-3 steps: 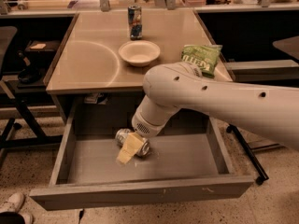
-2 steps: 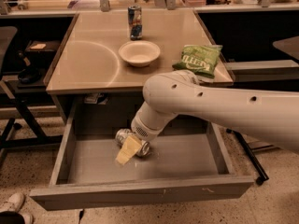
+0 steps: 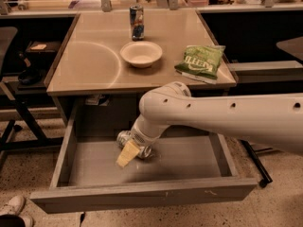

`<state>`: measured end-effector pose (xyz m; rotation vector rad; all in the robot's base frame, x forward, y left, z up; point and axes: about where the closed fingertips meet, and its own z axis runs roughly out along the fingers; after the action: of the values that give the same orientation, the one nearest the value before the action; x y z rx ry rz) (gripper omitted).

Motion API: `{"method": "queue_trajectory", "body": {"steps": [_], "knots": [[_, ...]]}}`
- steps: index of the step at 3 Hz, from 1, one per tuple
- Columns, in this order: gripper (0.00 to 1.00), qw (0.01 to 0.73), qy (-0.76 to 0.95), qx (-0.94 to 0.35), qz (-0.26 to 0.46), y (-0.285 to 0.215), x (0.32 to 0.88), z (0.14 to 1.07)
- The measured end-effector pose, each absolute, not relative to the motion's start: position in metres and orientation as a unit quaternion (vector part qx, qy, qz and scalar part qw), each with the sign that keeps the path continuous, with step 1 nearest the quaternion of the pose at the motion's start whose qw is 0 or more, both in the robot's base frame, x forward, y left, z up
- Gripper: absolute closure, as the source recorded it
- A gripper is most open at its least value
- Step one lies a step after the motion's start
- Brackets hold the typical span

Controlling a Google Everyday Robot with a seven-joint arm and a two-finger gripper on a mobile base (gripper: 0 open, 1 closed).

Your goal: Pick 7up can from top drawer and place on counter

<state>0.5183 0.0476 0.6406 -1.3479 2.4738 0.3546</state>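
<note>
7up can [image 3: 124, 137], silvery, at jaws in top drawer [image 3: 142, 195].

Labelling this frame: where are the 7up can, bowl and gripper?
7up can [image 3: 124, 137]: camera view, silvery left end.
bowl [image 3: 141, 54]: camera view, inside middle.
gripper [image 3: 130, 151]: camera view, tip, inside the drawer [image 3: 142, 195] by the can.
</note>
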Motion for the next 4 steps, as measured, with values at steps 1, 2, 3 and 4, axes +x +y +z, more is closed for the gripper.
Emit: {"method": "queue_trajectory", "body": {"steps": [1, 2, 3, 4], "knots": [[0.0, 0.143, 0.866, -0.465, 0.119, 0.054, 0.523, 0.621], [0.0, 0.139, 0.866, -0.468, 0.11, 0.058, 0.529, 0.607], [0.18, 0.128, 0.865, -0.471, 0.112, 0.063, 0.532, 0.596], [0.41, 0.128, 0.866, -0.471, 0.113, 0.063, 0.532, 0.595]]}}
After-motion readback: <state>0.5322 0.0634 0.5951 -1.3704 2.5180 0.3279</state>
